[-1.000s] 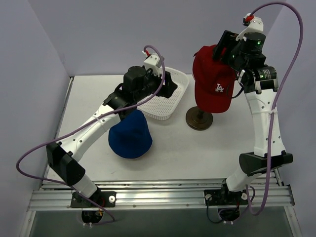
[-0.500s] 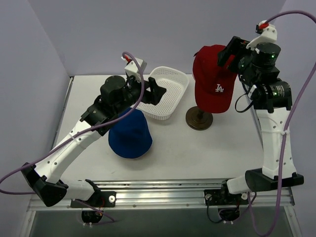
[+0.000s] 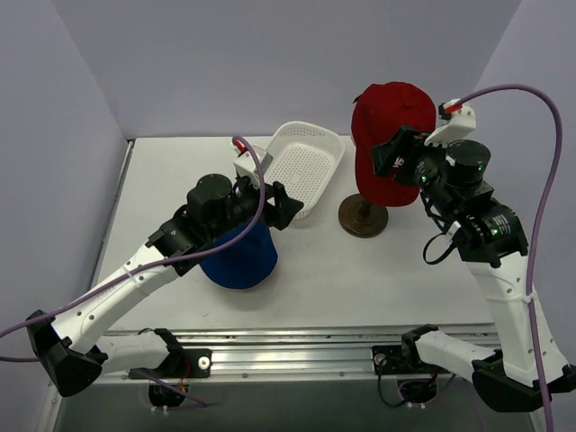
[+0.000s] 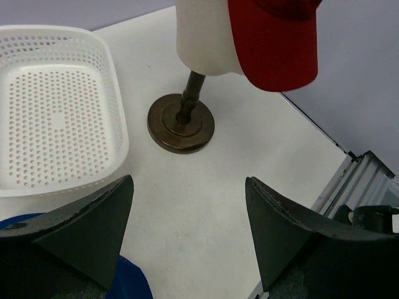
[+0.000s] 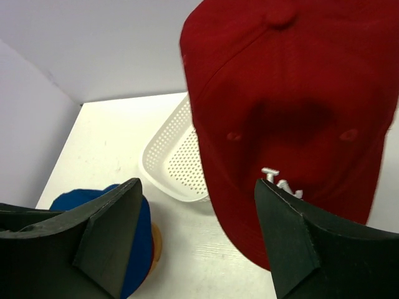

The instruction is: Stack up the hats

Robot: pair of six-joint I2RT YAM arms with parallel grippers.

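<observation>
Right end effector (image 5: 196, 233), wide and empty, faces the soft red cap (image 5: 293, 93) just ahead; crown likely pinches best

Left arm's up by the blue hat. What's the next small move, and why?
Probably ease the left gripper back and down onto the blue bucket hat: its jaws stand open and empty, and the hat shows only at its wrist view's lower-left corner, not yet between them.

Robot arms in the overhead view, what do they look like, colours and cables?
The left arm and right arm have white link shells and black joint housings. A purple cable loops along each. The fingers are matte black, broad wedges.
</observation>
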